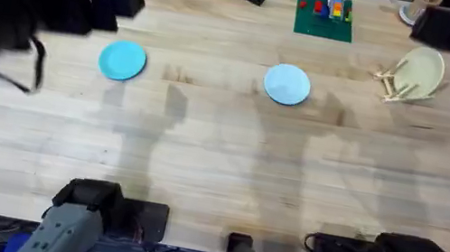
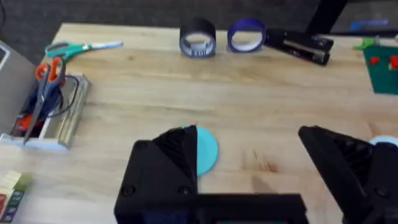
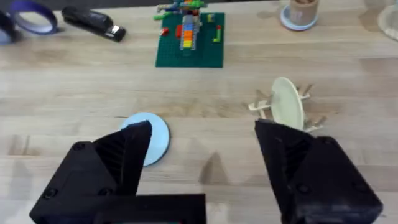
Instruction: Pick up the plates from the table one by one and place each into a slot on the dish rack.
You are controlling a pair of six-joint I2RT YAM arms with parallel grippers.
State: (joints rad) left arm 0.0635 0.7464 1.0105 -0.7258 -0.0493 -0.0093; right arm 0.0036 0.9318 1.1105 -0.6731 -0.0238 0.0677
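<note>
Both jaws gape empty; teal plate (image 2: 206, 149) and pale plate (image 3: 152, 138) ahead, flat on counter (image 1: 219, 162), light, slick, thin—pinch at rim.

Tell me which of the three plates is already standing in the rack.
The cream-yellow plate, at the far right of the table. It stands on edge between the pegs of the small wooden rack, while the bright teal plate and the pale blue plate lie flat on the wood.

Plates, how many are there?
3: a teal plate lying on the table's left, a pale blue plate mid-table, a cream plate standing in the dish rack.
</note>
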